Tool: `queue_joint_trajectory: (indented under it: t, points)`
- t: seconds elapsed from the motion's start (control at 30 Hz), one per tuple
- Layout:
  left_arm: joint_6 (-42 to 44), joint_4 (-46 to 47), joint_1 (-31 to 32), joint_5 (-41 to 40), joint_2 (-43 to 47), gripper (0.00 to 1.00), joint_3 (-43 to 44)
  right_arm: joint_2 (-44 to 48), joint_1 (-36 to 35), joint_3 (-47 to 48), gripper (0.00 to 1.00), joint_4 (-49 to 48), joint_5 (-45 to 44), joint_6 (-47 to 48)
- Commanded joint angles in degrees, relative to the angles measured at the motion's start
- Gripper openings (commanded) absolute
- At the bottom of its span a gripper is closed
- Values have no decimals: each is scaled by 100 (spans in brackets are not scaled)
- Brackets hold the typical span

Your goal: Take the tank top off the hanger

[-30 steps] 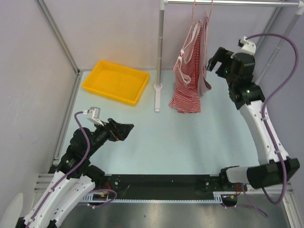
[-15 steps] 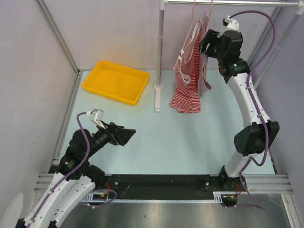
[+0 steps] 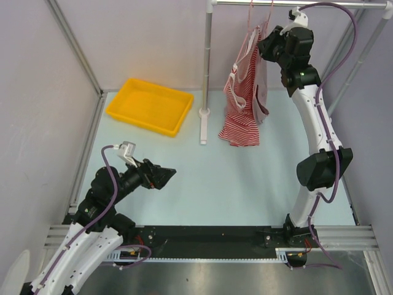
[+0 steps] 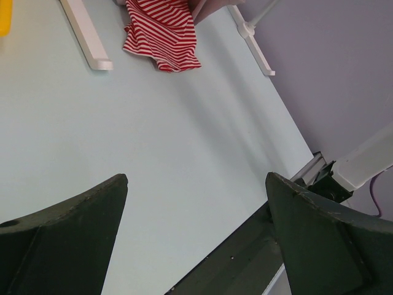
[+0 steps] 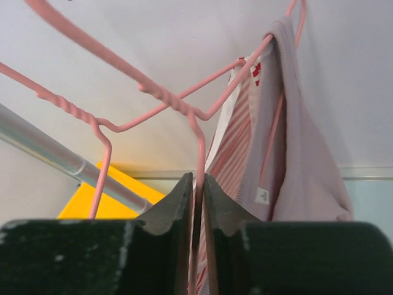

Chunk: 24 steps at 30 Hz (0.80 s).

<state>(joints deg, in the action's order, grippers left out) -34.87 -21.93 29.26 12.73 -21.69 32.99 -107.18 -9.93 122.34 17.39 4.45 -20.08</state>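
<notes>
The tank top [image 3: 241, 117], red-and-white striped, hangs on a pink wire hanger [image 5: 166, 101] from the rail [image 3: 295, 3] at the counter's [image 3: 245, 184] 12 o'clock, with its hem reaching the surface. A lilac garment [image 5: 307, 184] hangs touching it on the 3 o'clock side.

The right end effector [image 5: 198, 203] is up at the top's 1 o'clock, pinched narrow on a hanger wire just below the twisted neck. The step in hand looks like gripping the lilac garment's hanger to move it aside. To do it well, the pinch should take the wire alone, with no strap caught. It should also keep hold of the hanger, so it can slide along the rail without swinging or unhooking.

The left end effector [image 4: 196, 178] is low at 7 o'clock, spread wide and holding nothing. It seems the likely one to pull the fabric.
</notes>
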Motion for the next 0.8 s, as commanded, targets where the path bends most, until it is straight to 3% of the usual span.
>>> queue_joint_trajectory:
  t: [0.0,0.1,0.3,0.53,0.77]
  points:
    - [77,-13,-34,150,7,99,67,135,123,106,11,-455,311,-566]
    - [42,-30,-34,168,-2,99,76,258,298,-43,1,-789,539,-1075]
    - [-55,5,-34,326,-28,99,111,636,624,-255,0,-1422,1076,-1868]
    - [-142,707,-34,1362,-449,99,243,1505,739,-667,0,-1510,1190,-2168]
    - [-318,1752,184,2645,-1282,99,242,2716,765,-1508,0,-720,716,-2176]
